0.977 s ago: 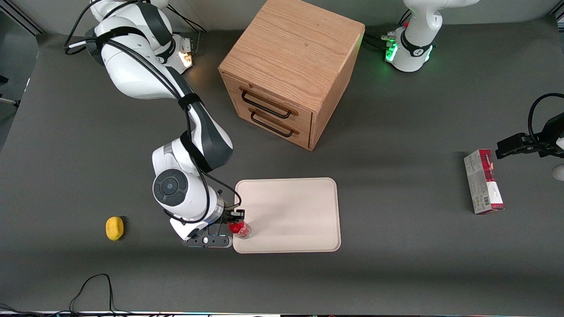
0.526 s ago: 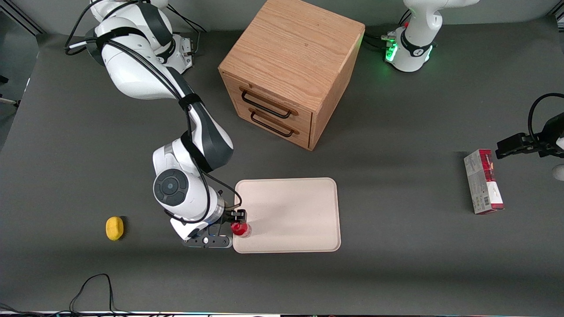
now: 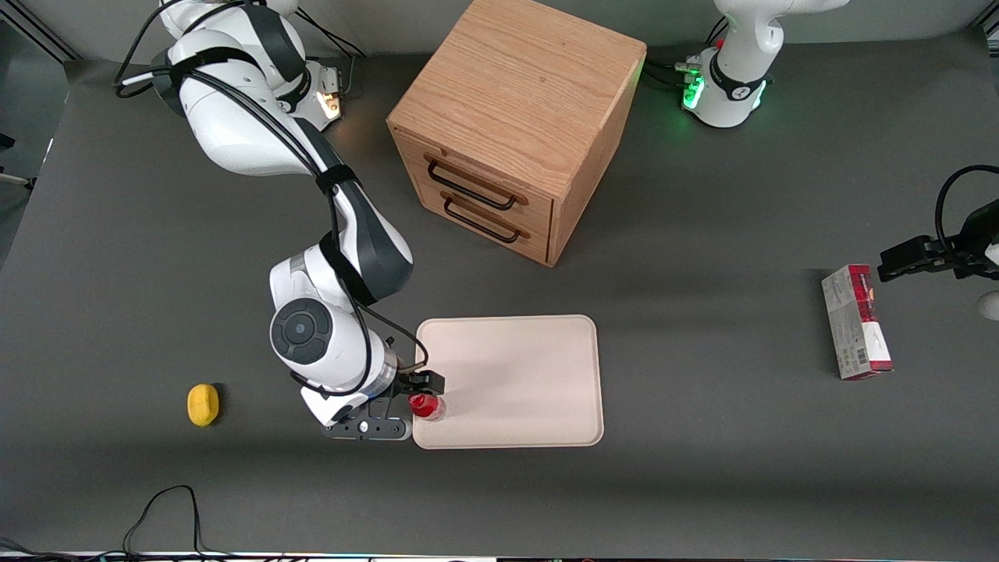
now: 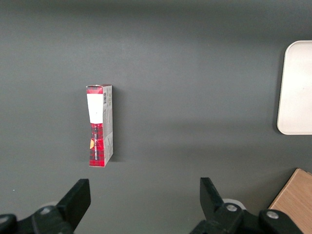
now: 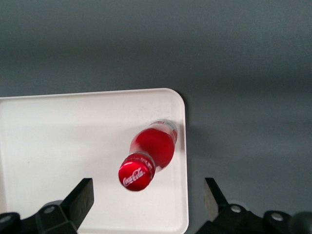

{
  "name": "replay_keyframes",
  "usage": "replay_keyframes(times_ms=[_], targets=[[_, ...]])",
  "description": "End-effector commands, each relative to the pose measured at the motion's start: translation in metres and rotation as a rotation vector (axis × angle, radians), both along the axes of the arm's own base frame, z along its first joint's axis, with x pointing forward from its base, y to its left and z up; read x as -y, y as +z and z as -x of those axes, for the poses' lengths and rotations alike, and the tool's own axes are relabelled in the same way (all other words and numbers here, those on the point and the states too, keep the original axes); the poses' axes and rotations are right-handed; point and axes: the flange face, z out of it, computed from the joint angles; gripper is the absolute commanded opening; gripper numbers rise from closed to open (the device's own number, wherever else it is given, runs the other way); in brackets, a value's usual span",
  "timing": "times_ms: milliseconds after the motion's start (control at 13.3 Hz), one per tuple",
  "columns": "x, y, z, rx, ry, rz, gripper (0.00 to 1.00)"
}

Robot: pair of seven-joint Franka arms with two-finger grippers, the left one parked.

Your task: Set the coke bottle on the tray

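The coke bottle (image 3: 426, 406) stands upright on the cream-white tray (image 3: 523, 375), close to the tray's corner nearest the front camera at the working arm's end. In the right wrist view I look down on its red cap and red label (image 5: 146, 161), close to the tray's rim (image 5: 58, 131). My right gripper (image 3: 421, 394) hangs over the bottle, open. Its two fingers stand wide apart on either side of the bottle (image 5: 147, 200) and touch nothing.
A wooden two-drawer cabinet (image 3: 515, 125) stands farther from the front camera than the tray. A yellow lemon-like lump (image 3: 203, 405) lies toward the working arm's end. A red-and-grey carton (image 3: 855, 321) lies toward the parked arm's end, also in the left wrist view (image 4: 100, 125).
The gripper's fingers have spread apart and let go of the bottle. The bottle stays standing on the tray near its corner.
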Motion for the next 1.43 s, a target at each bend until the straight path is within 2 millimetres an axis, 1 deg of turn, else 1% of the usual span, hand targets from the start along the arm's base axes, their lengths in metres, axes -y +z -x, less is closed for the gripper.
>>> replay_keyframes(times_ms=[0, 75, 150, 226, 301, 376, 451, 526, 602, 752, 827, 902, 977, 1053, 1128, 1278, 1353], targets=[[0.011, 0.043, 0.028, -0.062, -0.006, 0.057, 1.0], [0.02, 0.059, 0.043, -0.074, 0.002, 0.067, 1.0], [0.04, 0.071, 0.059, -0.085, 0.015, 0.074, 1.0], [0.065, 0.086, 0.074, -0.086, 0.065, 0.071, 1.0], [0.085, 0.102, 0.091, -0.085, 0.1, 0.074, 1.0], [0.107, 0.117, 0.107, -0.087, 0.097, 0.077, 1.0], [0.134, 0.132, 0.123, -0.086, 0.089, 0.083, 1.0], [0.159, 0.143, 0.14, -0.088, 0.076, 0.088, 1.0], [0.181, 0.152, 0.152, -0.093, 0.107, 0.092, 1.0], [0.223, 0.167, 0.159, -0.141, 0.154, 0.097, 1.0], [0.24, 0.174, 0.161, -0.148, 0.172, 0.094, 1.0], [0.251, 0.178, 0.162, -0.154, 0.168, 0.092, 1.0], [0.257, 0.187, 0.161, -0.142, 0.147, 0.09, 1.0], [0.27, 0.191, 0.16, -0.148, 0.136, 0.088, 1.0], [0.278, 0.194, 0.16, -0.162, 0.125, 0.072, 1.0], [0.294, 0.206, 0.157, -0.14, 0.144, 0.065, 1.0], [0.308, 0.21, 0.159, -0.158, 0.134, 0.062, 1.0]])
